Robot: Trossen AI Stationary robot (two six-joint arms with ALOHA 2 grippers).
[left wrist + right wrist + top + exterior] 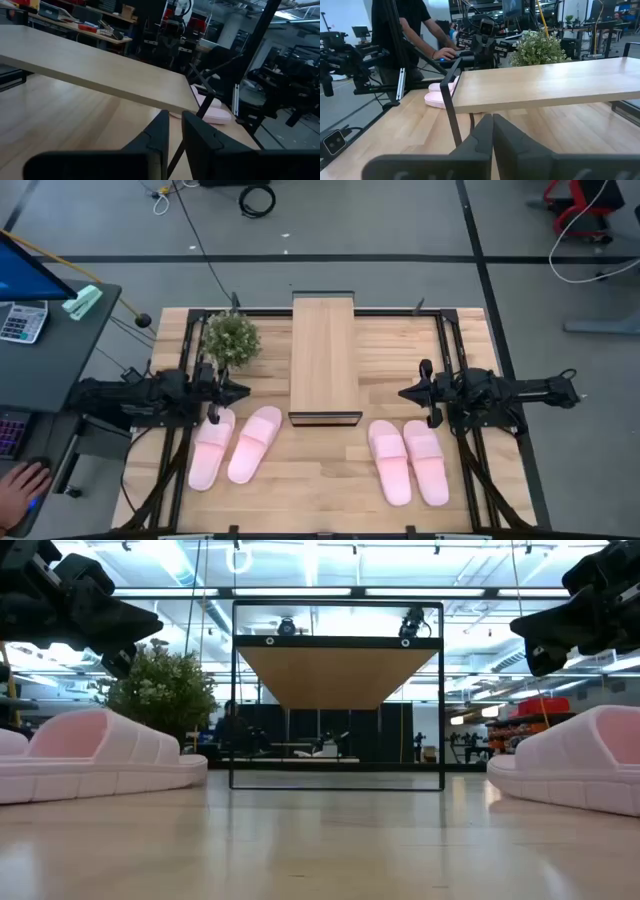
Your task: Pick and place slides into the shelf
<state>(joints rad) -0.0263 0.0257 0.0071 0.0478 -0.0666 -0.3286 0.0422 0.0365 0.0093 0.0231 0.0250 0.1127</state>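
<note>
The shelf (325,360) stands in the middle of the table on its thin black frame, with its wood plank top (337,670) raised above the tabletop. Two pink slides (212,448) (255,443) lie side by side on their soles left of it. Two more slides (390,460) (427,462) lie to its right. My left gripper (240,391) hovers just beyond the left pair, pointing at the shelf, with a narrow gap between its fingers (175,132). My right gripper (405,393) hovers beyond the right pair, facing the shelf, fingers shut (492,127).
A small potted plant (231,337) stands on the table's far left, close behind my left gripper. A person (400,30) is at a desk left of the table, with a hand (20,485) on a mouse. Bare wood lies in front of the shelf between the two pairs.
</note>
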